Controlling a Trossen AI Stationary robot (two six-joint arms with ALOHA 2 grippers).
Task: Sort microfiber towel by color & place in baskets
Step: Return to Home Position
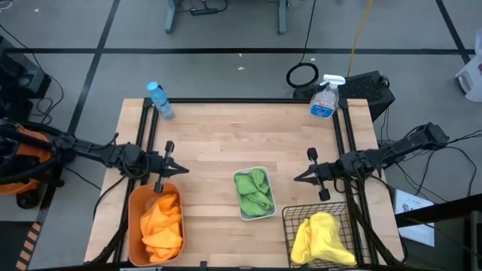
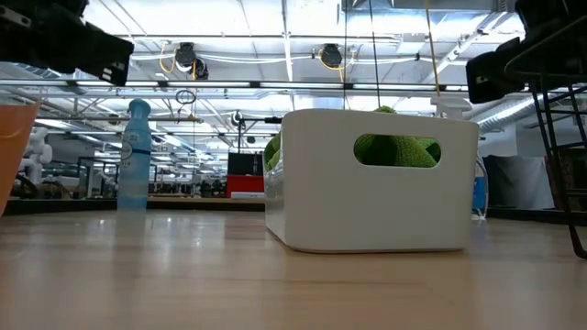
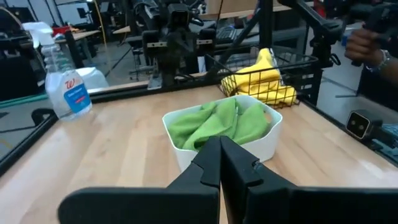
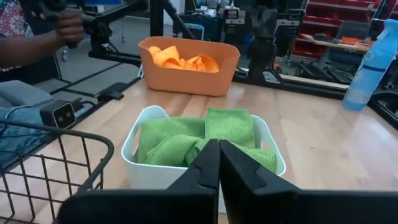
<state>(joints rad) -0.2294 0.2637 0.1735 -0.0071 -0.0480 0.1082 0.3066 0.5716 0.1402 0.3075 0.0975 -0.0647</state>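
The left gripper (image 1: 179, 170) hung with its fingers pressed together and empty, near the far end of the orange tub (image 1: 132, 226). The right gripper (image 1: 298, 178), likewise closed on nothing, sat by the wire basket (image 1: 301, 211). Orange towels (image 1: 162, 222) filled the tub, green towels (image 1: 254, 192) lay in the white bin (image 2: 367, 206) between them, and a yellow towel (image 1: 320, 237) lay in the basket. The high view's lower edge ran close by both tub and basket.

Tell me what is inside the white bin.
The white bin holds crumpled green towels, piled up to its rim. They cover its floor, so anything beneath them, and how many towels there are, cannot be told.
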